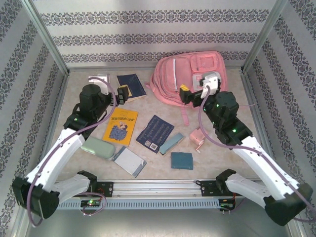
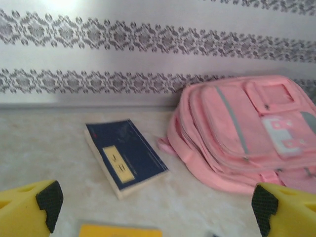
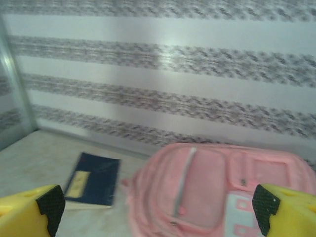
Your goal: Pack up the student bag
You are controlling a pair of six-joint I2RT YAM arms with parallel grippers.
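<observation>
The student bag (image 1: 190,74) lies flat at the far right corner of the tabletop (image 1: 158,170), zips seemingly shut, nothing visible inside. The navy book (image 1: 131,85) lies beside it, near the far edge. My left pincer (image 2: 158,205) and right pincer (image 3: 158,205) both gape, empty. Unopened, the bag could slide when I push that book in.

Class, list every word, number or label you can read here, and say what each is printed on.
No text is readable.
yellow book: cover title, too blurred.
far blue book: marks on its yellow label, too small.
middle blue book: white print, too small.
student bag: patch, nothing legible.
</observation>
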